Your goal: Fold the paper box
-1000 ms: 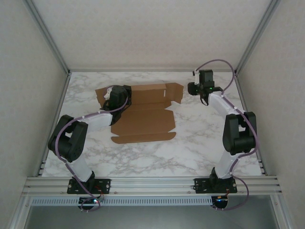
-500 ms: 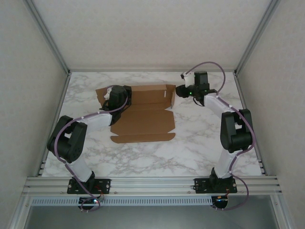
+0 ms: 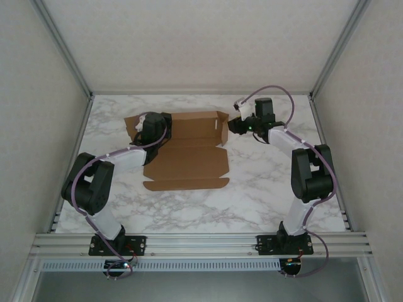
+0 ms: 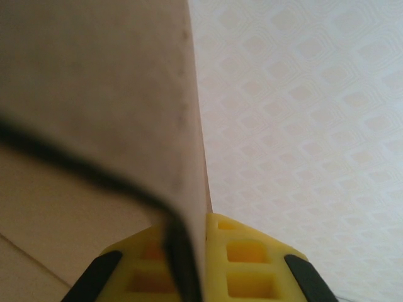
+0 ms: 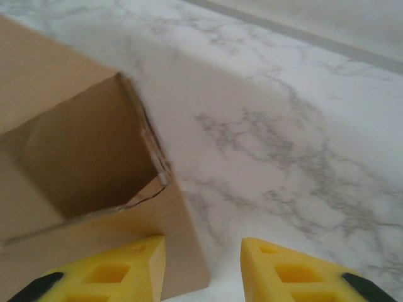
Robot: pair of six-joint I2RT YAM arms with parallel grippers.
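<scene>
Shifted since 1 s back: right gripper [image 3: 233,124], now well left of its old spot over bare marble at upper right of top cam, just beside the paper box [image 3: 189,160]. Also changed: right flap [image 3: 221,129], splayed outward then, swung further in now; whole sheet a touch left & down-frame. Same place as before: left gripper [image 3: 148,129], on the sheet's upper-left part.

Near to far in top cam:
- Arm bases at btm of frame.
- Above them, bare marble table [image 3: 208,207].
- Next, box's near edge: a long narrow strip w/ notched ends, ctr-left of frame.
- Beyond that, main panels lying flat, brown, unprinted.
- Further up, both grippers level w/ the far panel, one at each end.
- At upper left, another flap poking out past the left gripper.

Left wrist cam: yellow fingers [image 4: 252,264] at btm of frame, clamped tight on a thin cardboard panel, its edge running down ctr of frame into the slit btwn them. Patterned wall on the right. Blurred dark band across the card; can't tell what.

Right wrist cam: yellow fingers [image 5: 289,270] at btm, spread w/ a clear gap, gripping nothing. At left of frame, raised corner of the box, two walls meeting, hollow side toward cam; lower corner just beyond the left-hand finger, reaching into the gap. Touching or not: can't tell. Marble at right & top of frame.
</scene>
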